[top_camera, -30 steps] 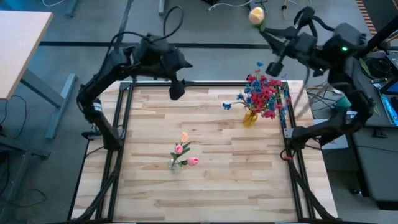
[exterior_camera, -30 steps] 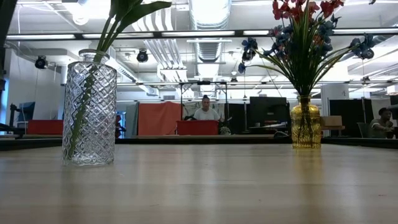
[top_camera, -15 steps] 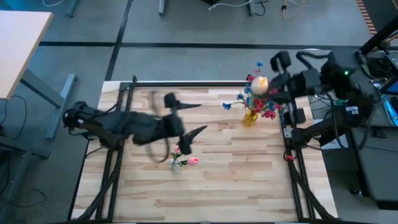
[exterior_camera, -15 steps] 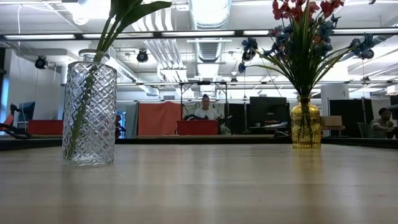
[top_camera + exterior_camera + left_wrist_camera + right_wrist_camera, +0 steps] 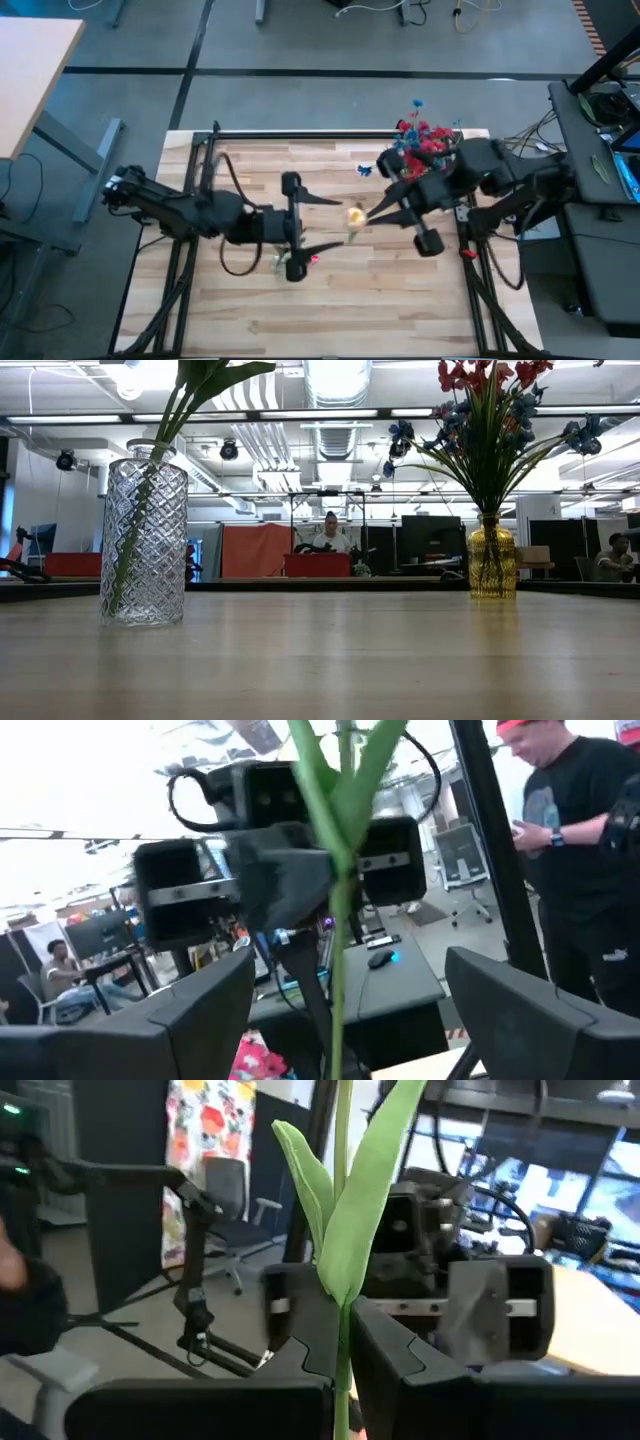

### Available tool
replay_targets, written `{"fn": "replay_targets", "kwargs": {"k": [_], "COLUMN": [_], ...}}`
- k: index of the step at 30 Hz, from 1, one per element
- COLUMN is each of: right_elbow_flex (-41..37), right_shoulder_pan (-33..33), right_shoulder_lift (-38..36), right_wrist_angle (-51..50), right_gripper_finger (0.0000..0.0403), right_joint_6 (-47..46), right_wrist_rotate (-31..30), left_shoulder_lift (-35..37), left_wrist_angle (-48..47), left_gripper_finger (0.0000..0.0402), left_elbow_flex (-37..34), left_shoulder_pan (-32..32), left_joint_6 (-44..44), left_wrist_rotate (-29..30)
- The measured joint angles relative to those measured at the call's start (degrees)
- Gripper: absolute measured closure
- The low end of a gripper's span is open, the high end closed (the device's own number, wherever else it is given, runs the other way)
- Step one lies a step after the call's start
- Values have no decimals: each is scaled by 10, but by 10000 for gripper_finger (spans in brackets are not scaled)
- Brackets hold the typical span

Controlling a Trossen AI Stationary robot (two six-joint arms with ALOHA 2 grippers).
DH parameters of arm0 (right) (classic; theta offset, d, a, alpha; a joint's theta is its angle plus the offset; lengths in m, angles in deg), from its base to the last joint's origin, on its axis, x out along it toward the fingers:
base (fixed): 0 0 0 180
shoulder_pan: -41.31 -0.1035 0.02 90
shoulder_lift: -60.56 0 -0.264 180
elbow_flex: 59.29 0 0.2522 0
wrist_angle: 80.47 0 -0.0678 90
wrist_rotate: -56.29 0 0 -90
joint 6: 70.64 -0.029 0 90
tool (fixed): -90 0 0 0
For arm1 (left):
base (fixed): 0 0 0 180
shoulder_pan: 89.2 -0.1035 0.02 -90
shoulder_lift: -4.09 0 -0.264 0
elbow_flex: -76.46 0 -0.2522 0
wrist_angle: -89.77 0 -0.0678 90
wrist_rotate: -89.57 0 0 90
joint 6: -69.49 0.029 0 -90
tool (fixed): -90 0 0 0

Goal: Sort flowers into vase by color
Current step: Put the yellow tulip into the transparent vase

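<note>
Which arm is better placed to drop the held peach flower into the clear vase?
Left, probably: the left gripper, open, flanks the peach flower near the clear vase; the right gripper holds it.

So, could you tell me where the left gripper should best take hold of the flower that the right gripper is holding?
Grip the thin bare stem of the flower, clear of the leaves and of the right gripper, which is shut on it. The left gripper faces it, open, with the stem just beyond its fingertips, so coming straight on should work.
</note>
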Motion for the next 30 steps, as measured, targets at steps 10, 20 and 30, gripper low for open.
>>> {"fn": "replay_targets", "kwargs": {"k": [10,20,30], "right_elbow_flex": [-5,-5,-5], "right_shoulder_pan": [-14,-15,-15], "right_shoulder_lift": [45,61,56], "right_wrist_angle": [-4,-1,15], "right_gripper_finger": [390,390,379], "right_joint_6": [0,2,6], "right_wrist_rotate": [-15,-16,-20], "left_shoulder_lift": [-26,-37,-36], "left_wrist_angle": [83,98,90], "left_gripper_finger": [92,137,361], "left_elbow_flex": [-2,-2,-2], "left_shoulder_pan": [1,4,5], "left_joint_6": [0,-18,-41], "left_wrist_rotate": [-56,-55,-52]}}
